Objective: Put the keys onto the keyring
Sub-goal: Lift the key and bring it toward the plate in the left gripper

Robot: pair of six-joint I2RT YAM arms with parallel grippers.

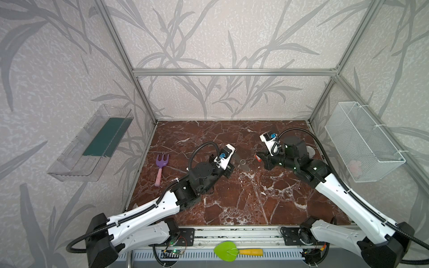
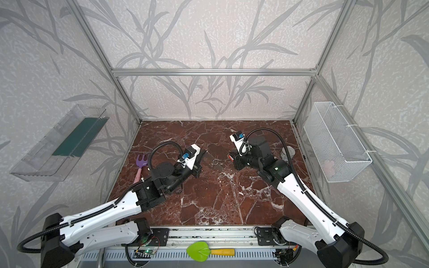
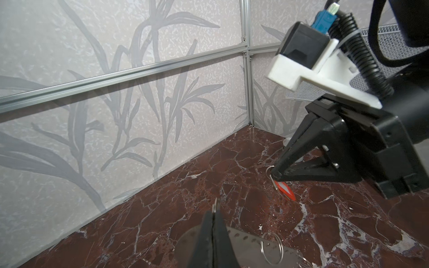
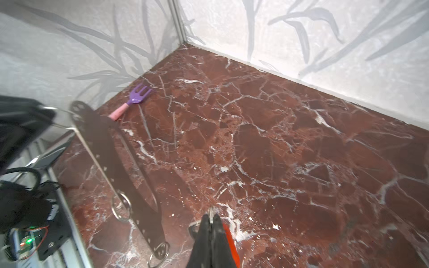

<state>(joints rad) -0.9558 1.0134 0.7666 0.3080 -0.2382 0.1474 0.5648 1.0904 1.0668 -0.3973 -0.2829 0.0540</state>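
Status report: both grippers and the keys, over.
Left gripper shut on the keyring. Right gripper shut on the keys, short of the keyring. Purple rake far aside, not in the way.

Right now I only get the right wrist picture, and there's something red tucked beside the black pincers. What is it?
Observer: That's the keys. The left wrist view shows a red tag with a white label, dangling from the right gripper, which is pinched shut.
Visitor: And the long dark strip with rings on it?
Observer: That's the keyring. In a top view it looks grey, not dark, and sits between the two grippers.
Visitor: Is anything holding it?
Observer: Yes, the left gripper. Its own wrist view shows it pinched shut on one end of the strip.
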